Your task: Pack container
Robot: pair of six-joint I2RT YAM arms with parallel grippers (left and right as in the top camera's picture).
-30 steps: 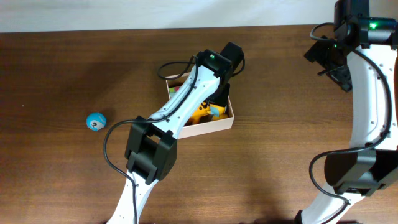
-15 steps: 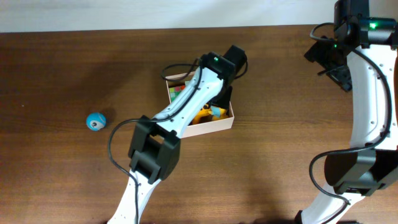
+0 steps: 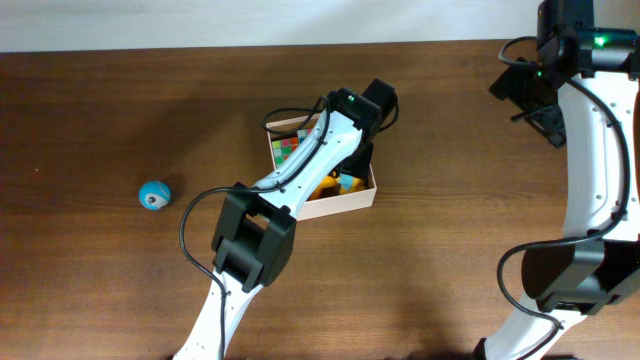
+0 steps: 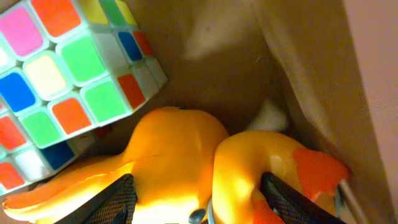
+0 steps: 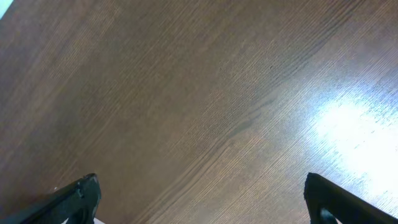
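The container [image 3: 345,207] is a shallow beige cardboard box at the table's middle; its tan inner wall [image 4: 311,74] fills the right of the left wrist view. In it lie a colourful puzzle cube [image 3: 285,150] [image 4: 62,81] and a yellow-orange toy [image 3: 322,187] [image 4: 180,155]. My left gripper [image 4: 199,202] reaches down into the container, its two fingers part open over the yellow-orange toy, close to the cube. In the overhead view the left arm hides the jaws. My right gripper [image 5: 199,199] [image 3: 535,100] is open and empty above bare table at the far right.
A small blue ball [image 3: 153,194] lies on the dark wooden table [image 3: 450,260] far left of the container. The table's back edge meets a pale wall [image 3: 200,20].
The left wrist has shifted slightly toward the front over the container, uncovering more of the cube. The right arm has not moved.
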